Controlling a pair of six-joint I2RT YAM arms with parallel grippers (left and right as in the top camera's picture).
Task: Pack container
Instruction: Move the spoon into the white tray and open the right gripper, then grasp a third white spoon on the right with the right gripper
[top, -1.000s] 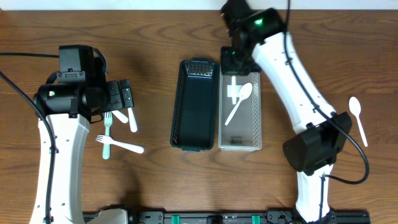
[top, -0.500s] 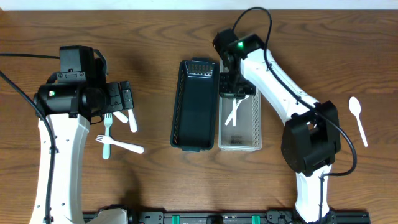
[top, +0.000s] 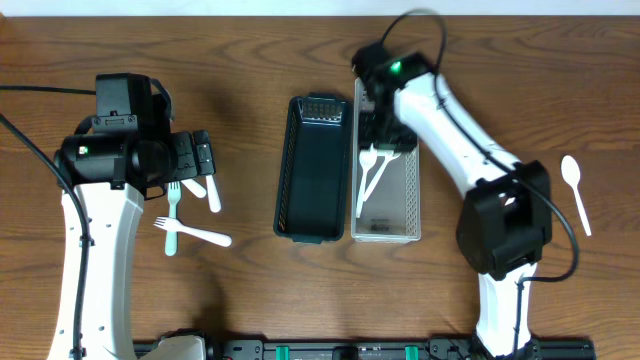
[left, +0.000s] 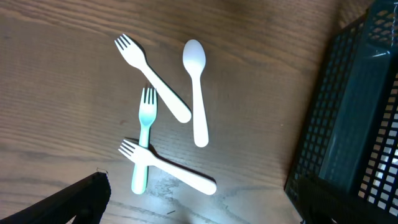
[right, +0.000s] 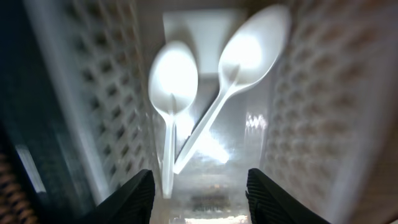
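Your right gripper (right: 202, 190): jaws apart, empty, over bin (right: 311, 112) holding two spoons (right: 174, 78). Left gripper (left: 208, 199): wide open over forks (left: 146, 106), likely for next pick.

On the worktop (top: 250, 60) we find two baskets side by side at the middle, the left basket (top: 312, 180) touching the right basket (top: 398, 215) along their long sides. In the right basket lie two spoons, bowls toward its far end. One spoon (right: 173, 81) runs along the left wall, and the other spoon (right: 255, 43) slants in from the right to meet its handle. Well right of the baskets a lone spoon (top: 576, 190) lies on the worktop. Well left of them we see a cluster: a near fork (left: 171, 171) crossing a middle fork (left: 144, 140), and beyond them a far fork (left: 155, 81) just beside a fourth spoon (left: 198, 99).
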